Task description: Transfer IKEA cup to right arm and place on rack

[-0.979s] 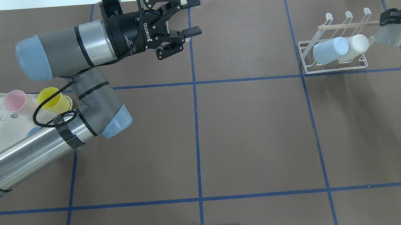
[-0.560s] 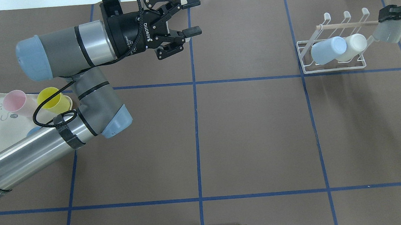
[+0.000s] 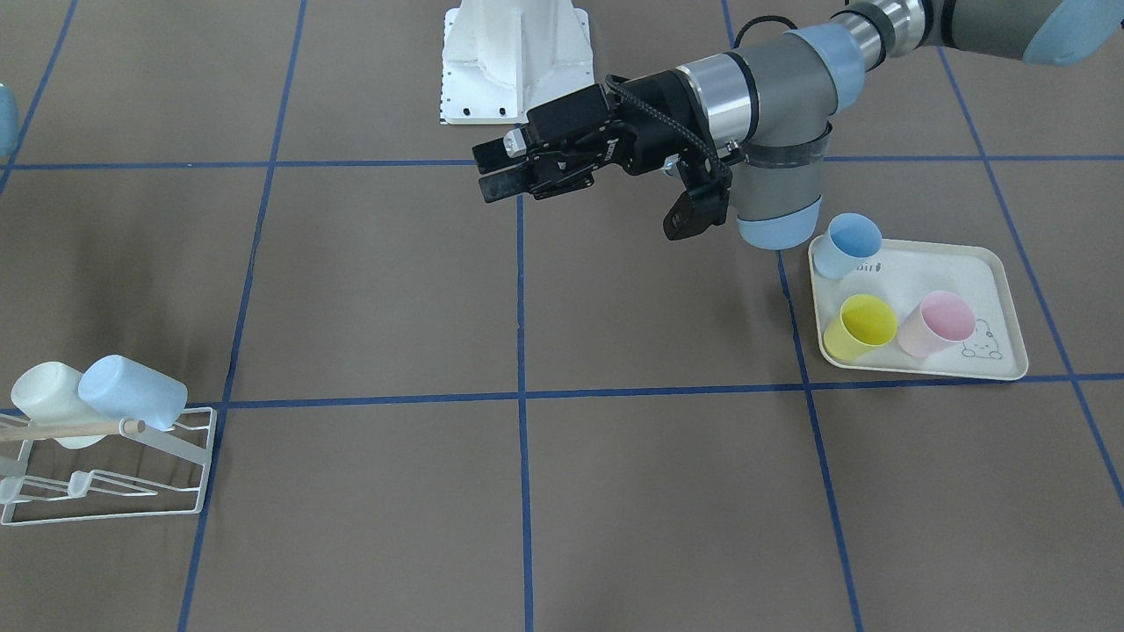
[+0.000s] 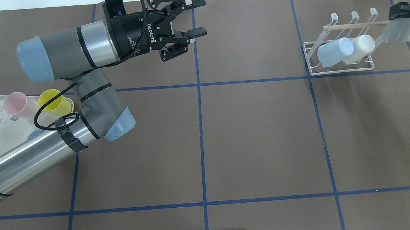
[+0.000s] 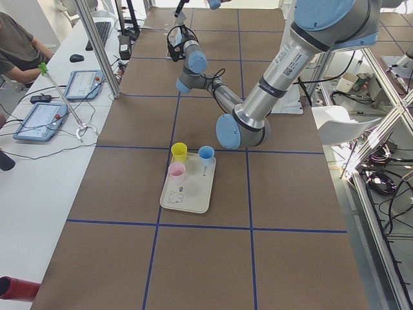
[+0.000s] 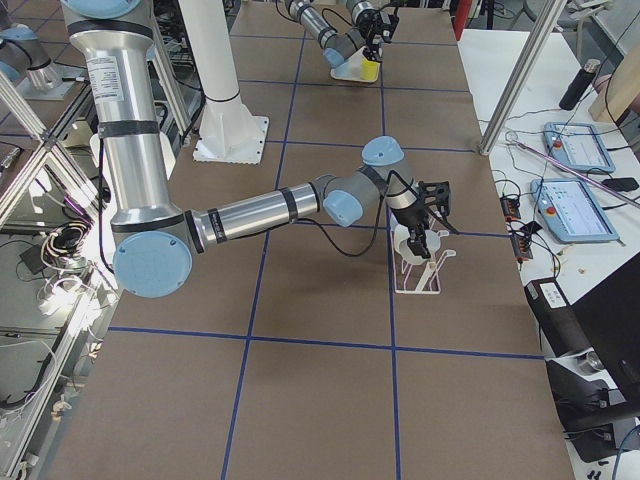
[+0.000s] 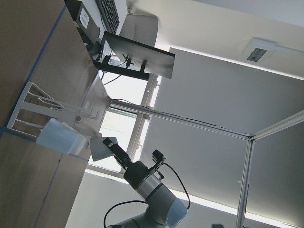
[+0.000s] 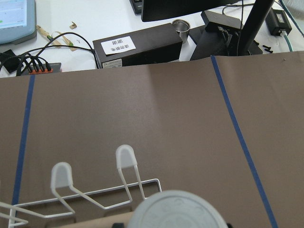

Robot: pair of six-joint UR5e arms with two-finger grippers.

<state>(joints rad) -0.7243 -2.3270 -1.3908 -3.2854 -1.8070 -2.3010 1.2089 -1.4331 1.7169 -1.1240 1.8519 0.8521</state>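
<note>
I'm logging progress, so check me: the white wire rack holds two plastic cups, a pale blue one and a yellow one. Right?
Not quite. The white wire drying rack holds a pale blue plastic cup and a white plastic cup, not a yellow one, as the overhead exterior view shows.

Noted on left arm (image 4: 92, 101): silver tubes, grey joints with pale blue caps, black tape bands, looped black cable (image 4: 34, 119); left gripper (image 4: 198, 17) black, linkage fingers, white ROBOTIQ lettering; base (image 3: 514, 61) white, with screw holes.
</note>
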